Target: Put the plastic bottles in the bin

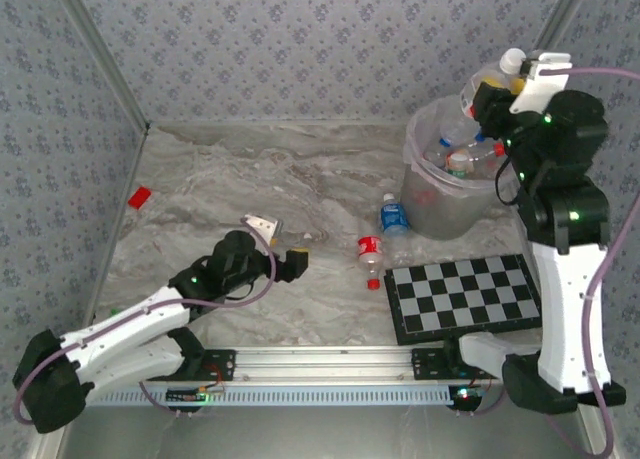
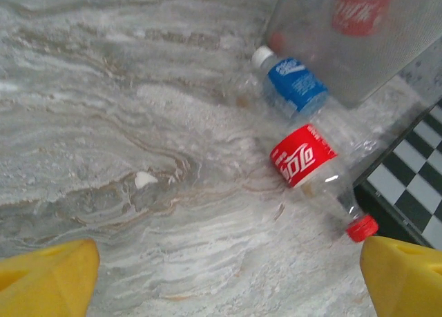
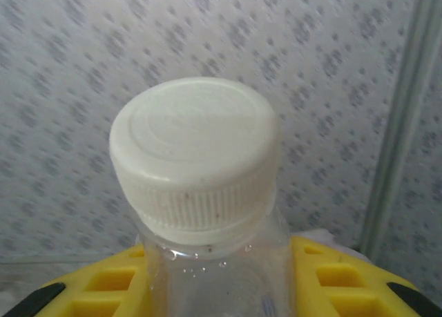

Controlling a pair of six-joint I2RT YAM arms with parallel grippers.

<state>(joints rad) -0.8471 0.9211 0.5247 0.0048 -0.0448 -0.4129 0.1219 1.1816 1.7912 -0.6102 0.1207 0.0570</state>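
White-capped bottle (image 3: 197,151) hangs clamped in the right gripper (image 3: 215,289) above the bin (image 1: 435,214) — centre it over the mouth before releasing, I'd say. Left gripper (image 2: 228,279) gapes wide — empty

Two bottles lie apart from the rest: a blue-labelled bottle (image 1: 395,217) and a red-labelled bottle (image 1: 370,249) mid-frame, while a white-capped bottle (image 1: 496,76) is held at upper right. One bin (image 1: 445,217) holds more, too jumbled to count. There is one checkerboard (image 1: 465,297) and one red block (image 1: 138,197).

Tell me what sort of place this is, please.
Probably a robot test booth: two robot arms bolted to a metal rail, patterned walls closing in a marble-look table, and a checkerboard, perhaps for camera calibration.
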